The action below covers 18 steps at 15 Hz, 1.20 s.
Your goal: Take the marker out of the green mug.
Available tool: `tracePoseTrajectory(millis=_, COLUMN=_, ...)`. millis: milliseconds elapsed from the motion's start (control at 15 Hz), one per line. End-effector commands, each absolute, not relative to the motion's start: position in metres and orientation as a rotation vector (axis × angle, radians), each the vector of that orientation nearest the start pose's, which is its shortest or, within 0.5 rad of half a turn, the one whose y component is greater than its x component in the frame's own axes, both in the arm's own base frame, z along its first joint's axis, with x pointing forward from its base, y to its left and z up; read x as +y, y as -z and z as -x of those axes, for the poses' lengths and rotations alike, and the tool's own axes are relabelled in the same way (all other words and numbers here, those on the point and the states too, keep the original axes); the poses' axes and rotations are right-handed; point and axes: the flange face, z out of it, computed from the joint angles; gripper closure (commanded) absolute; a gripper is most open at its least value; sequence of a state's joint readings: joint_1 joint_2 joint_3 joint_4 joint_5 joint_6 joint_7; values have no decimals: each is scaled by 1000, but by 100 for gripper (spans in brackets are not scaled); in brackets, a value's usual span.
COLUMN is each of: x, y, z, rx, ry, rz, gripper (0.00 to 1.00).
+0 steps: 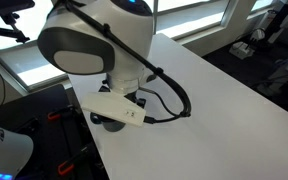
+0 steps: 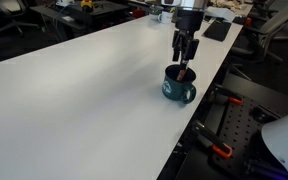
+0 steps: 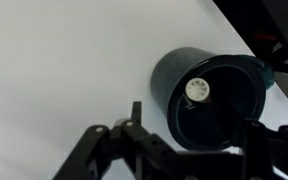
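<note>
The dark green mug (image 2: 179,88) stands on the white table (image 2: 84,90) near its edge. In the wrist view the mug (image 3: 169,85) is seen from above with a marker (image 3: 197,91) standing inside it, its white cap end up. My gripper (image 2: 184,57) hangs just above the mug, fingers spread to either side of the marker's top. In the wrist view the gripper (image 3: 189,140) is open, its fingers straddling the mug's mouth. In an exterior view the arm (image 1: 94,40) partly hides the mug.
The table edge (image 2: 199,115) runs close beside the mug, with black equipment and red clamps (image 2: 224,150) below it. A black cable (image 1: 174,100) loops over the table by the wrist. Desks and clutter (image 2: 84,8) stand at the far end.
</note>
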State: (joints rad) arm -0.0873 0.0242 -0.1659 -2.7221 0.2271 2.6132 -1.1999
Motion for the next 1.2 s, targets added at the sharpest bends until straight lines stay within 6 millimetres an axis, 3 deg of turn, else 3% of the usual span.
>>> tracePoseTrajectory(millis=0, x=-102, y=-206, z=-378, rx=-1069, ry=-56, rz=2749, gripper=27)
tracePoseTrajectory(millis=733, x=-82, y=-209, z=-368, rx=-1052, ry=-152, rz=2706, gripper=19)
tracePoseTrajectory(millis=1133, x=-80, y=-214, z=-364, rx=-972, ry=-180, rz=2757, gripper=22)
